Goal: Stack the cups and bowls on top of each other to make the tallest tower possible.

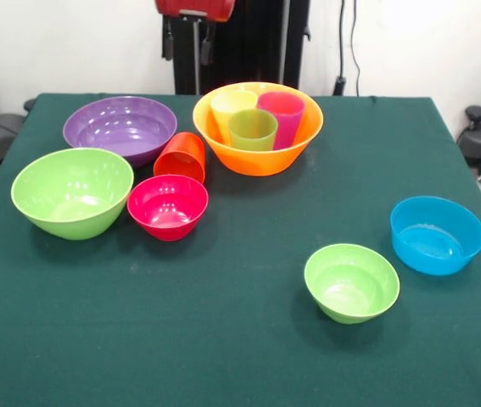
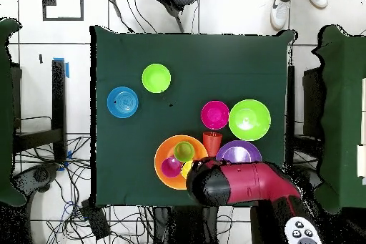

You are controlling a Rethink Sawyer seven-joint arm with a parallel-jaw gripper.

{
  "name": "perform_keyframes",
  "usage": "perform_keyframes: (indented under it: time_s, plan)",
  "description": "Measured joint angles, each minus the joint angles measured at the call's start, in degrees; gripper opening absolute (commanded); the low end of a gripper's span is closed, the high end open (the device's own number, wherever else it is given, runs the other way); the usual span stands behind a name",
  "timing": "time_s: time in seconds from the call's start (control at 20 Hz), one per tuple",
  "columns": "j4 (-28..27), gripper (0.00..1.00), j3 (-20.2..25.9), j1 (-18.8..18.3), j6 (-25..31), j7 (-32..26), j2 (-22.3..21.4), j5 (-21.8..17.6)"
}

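Green cloth covers the bench [image 1: 240, 356], with white wall and the black pedestal behind. At its far side the large orange bowl [image 1: 258, 129] holds the yellow cup [image 1: 232, 108], magenta cup [image 1: 282, 116] and light green cup [image 1: 253, 129] upright; the orange-red cup [image 1: 181, 158] lies tipped between it and the purple bowl [image 1: 120, 128]. All sit just below the drawn-back arm [image 2: 239, 182]. Its gripper is open, well above the table.

Orange bowl [image 1: 258, 144] — blue bowl [image 1: 437, 235], green cloth [image 1: 223, 339]
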Motion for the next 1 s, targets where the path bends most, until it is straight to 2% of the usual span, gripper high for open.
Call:
perform_keyframes:
  time_s: [0.2,0.6,1.0]
  plan:
    - [0.5,1.0,0.0,0.0,-0.6,0.0,0.2,-0.2]
    - [0.4,1.0,0.0,-1.1,-4.1,0.0,3.8,-2.9]
    - [0.4,1.0,1.6,-7.7,-4.9,0.0,6.8,-4.9]
